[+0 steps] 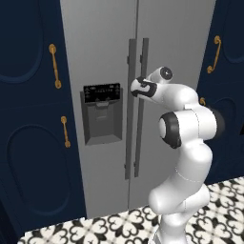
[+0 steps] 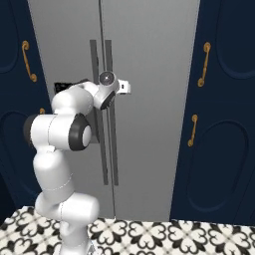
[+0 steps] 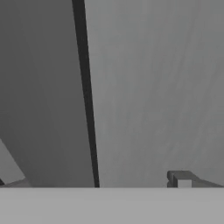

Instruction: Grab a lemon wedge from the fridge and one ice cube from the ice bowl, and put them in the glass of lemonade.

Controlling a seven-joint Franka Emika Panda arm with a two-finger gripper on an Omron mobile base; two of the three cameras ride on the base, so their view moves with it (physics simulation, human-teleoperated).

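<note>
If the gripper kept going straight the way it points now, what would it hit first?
Most likely the fridge: the hand view looks flat onto its grey steel door beside a dark bar handle. The open gripper sits at the bar handles, so a finger might graze one first.

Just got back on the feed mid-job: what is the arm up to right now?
The white arm is reaching up to the steel fridge, whose two doors are both shut. Its gripper is open and empty, close against the bar handles near the seam between the doors, level with the dispenser panel. Whether it touches a handle is unclear. Nothing has been fetched yet.
</note>
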